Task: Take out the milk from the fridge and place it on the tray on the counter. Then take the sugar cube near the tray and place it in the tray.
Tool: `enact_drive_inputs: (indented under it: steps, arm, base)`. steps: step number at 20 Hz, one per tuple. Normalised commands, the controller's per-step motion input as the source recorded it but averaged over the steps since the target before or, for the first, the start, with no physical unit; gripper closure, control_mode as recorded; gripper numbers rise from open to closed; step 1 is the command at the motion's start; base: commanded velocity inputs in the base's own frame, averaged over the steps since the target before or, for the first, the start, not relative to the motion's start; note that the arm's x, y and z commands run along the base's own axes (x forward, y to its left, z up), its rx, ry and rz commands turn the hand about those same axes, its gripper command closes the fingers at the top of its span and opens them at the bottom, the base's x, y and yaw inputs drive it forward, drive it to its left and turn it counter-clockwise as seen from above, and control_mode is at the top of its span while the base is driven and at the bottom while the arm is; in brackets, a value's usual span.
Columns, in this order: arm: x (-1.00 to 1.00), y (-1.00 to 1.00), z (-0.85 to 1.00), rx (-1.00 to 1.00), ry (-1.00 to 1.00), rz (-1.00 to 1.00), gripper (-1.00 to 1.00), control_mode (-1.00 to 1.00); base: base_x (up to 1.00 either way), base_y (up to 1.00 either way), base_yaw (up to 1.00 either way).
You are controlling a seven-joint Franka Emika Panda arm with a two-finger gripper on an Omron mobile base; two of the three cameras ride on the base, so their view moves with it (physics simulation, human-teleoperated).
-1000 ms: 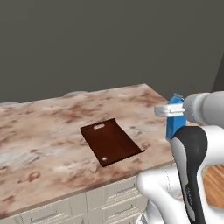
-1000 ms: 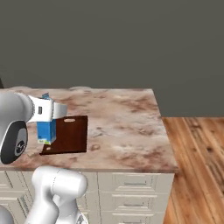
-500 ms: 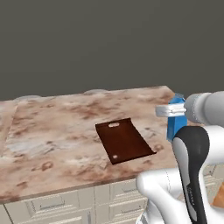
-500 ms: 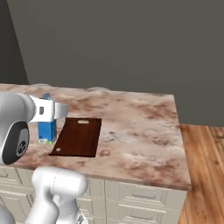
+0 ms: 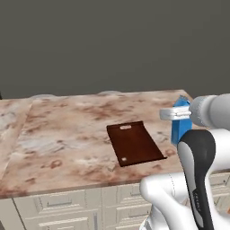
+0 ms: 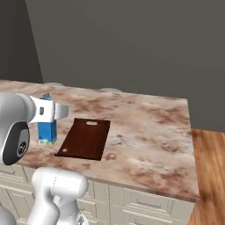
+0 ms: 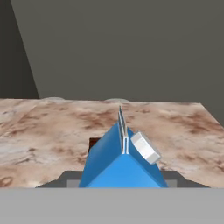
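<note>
My gripper (image 5: 179, 116) (image 6: 52, 110) is shut on the milk (image 5: 181, 128) (image 6: 47, 128), a bright blue gable-top carton held upright in the air near the counter's front edge, short of the tray. In the hand view the milk (image 7: 122, 164) sits between the dark fingers (image 7: 66, 178), its pale cap turned right. The tray (image 5: 134, 143) (image 6: 86, 138), a dark reddish-brown board with a slot handle at its far end, lies flat on the marbled counter (image 5: 67, 134) (image 6: 149, 127). A tiny pale spot in the tray's near left corner looks like a hole in the board. The fridge is out of view.
Cream panelled drawers (image 5: 67, 204) (image 6: 145, 202) run under the counter. A dark grey wall (image 6: 132, 44) stands behind it. The counter ends on the right, with wooden floor (image 6: 208, 176) beyond. Two faint round shapes (image 5: 42, 96) sit at the counter's back edge.
The whole picture has shifted, so the base has driven along the counter; the tray now sits more centrally ahead. The milk stays held in the gripper the same way.
</note>
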Motion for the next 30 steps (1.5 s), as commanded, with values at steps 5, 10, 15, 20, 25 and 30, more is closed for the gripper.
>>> enact_drive_inputs:
  steps: [5, 10, 15, 20, 25, 30]
  arm:
    - [0.0, 0.0, 0.0, 0.0, 0.0, 0.0, 1.0, 1.0]
    - [0.0, 0.0, 0.0, 0.0, 0.0, 0.0, 1.0, 1.0]
    - [0.08, 0.0, -0.07, 0.0, -0.04, 0.03, 1.0, -1.0]
    - [0.67, 0.0, -0.5, 0.01, -0.08, 0.27, 1.0, -1.0]
    - [0.84, -0.04, -0.55, 0.03, 0.01, 0.36, 1.0, -1.0]
    - [0.98, 0.0, -0.57, 0.13, 0.15, 0.48, 1.0, -1.0]
  base:
    - [0.69, 0.01, 0.12]
    - [0.53, 0.0, 0.16]
    - [0.44, 0.0, 0.12]
    - [0.0, 0.0, 0.0]
    - [0.0, 0.0, 0.0]
    - [0.0, 0.0, 0.0]
